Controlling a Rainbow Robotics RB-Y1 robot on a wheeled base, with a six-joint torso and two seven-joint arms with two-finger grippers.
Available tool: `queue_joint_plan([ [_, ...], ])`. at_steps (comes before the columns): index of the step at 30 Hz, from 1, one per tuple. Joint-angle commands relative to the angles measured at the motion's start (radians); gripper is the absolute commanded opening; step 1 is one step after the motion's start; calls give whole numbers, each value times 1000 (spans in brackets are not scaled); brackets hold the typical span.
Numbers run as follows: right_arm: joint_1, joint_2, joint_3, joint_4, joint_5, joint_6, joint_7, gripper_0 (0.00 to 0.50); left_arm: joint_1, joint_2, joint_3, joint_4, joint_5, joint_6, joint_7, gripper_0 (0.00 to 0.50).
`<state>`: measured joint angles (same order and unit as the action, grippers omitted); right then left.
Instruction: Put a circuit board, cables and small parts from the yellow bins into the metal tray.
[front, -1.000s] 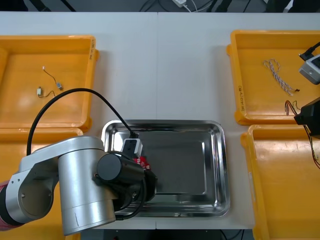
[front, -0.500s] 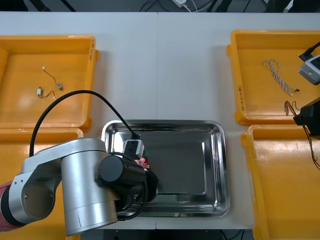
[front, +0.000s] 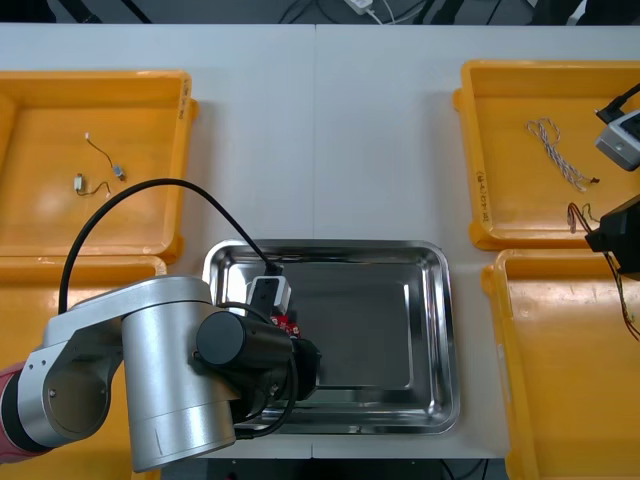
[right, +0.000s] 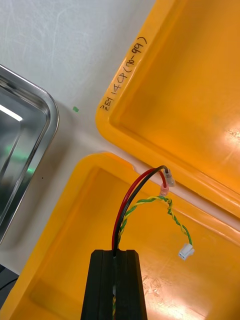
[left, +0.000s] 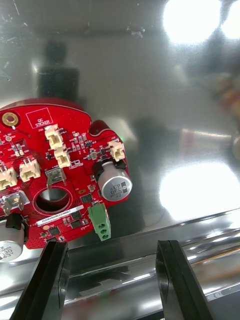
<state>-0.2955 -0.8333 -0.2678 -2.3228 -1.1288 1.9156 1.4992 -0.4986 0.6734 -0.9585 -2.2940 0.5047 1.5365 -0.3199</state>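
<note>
A round red circuit board (left: 55, 190) lies flat on the shiny floor of the metal tray (left: 150, 75), just past my left gripper (left: 112, 272). That gripper is open and its fingers (left: 50, 280) touch nothing. From the front, the left arm (front: 170, 370) covers the tray's (front: 400, 260) left part, and a red edge of the board (front: 286, 322) shows beside the wrist. My right gripper (right: 118, 280) is shut on a red and yellow cable (right: 150, 200), held above the near right yellow bin (right: 65, 240). In the front view it sits at the right edge (front: 612, 240).
A twisted blue and white cable (front: 558, 150) lies in the far right bin (front: 480, 150). Small metal parts on thin wires (front: 100, 165) lie in the far left bin (front: 170, 130). The tray's right half (front: 380, 330) holds nothing.
The left gripper has opened and let go of the circuit board, which now rests on the tray floor. The right arm has kept still with its cable.
</note>
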Motion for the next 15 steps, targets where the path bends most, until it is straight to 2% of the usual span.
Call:
queue_joint_plan([
  [1, -21, 5, 24, -20, -23, 4, -2, 0, -26, -15, -16, -12, -14, -16, 96, 500],
  [5, -30, 5, 44, -20, -29, 4, -2, 0, -26, -12, -6, -12, -29, -15, 94, 500],
  [8, -51, 5, 81, -20, -32, 4, -5, 0, -28, -6, 26, -12, -12, -16, 88, 500],
  [15, -100, 10, 171, -21, -34, 4, -11, 0, -44, 11, 139, -12, 80, 7, 50, 500],
])
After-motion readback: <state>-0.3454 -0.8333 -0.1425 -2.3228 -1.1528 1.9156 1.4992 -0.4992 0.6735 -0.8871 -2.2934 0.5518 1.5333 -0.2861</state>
